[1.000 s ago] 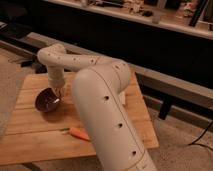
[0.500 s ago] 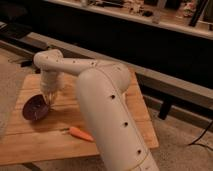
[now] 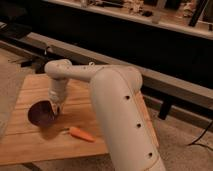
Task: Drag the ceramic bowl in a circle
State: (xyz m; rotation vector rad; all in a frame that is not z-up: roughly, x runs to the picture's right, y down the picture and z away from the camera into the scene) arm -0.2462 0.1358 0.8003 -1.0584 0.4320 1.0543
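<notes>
The ceramic bowl (image 3: pixel 40 114) is dark maroon and glossy. It sits on the left part of the wooden table (image 3: pixel 30 142) and is tilted, with its inside facing left and towards the camera. My gripper (image 3: pixel 56 109) reaches down from the white arm (image 3: pixel 112 100) and is shut on the bowl's right rim.
An orange carrot (image 3: pixel 80 133) lies on the table just right of and in front of the bowl. The arm's large white link covers the table's right side. A dark bench or shelf (image 3: pixel 165 80) runs behind the table. Carpeted floor lies to the right.
The gripper and the bowl have moved together towards the table's front edge, first leftward, then slightly back right. The bowl now looks more tilted.
</notes>
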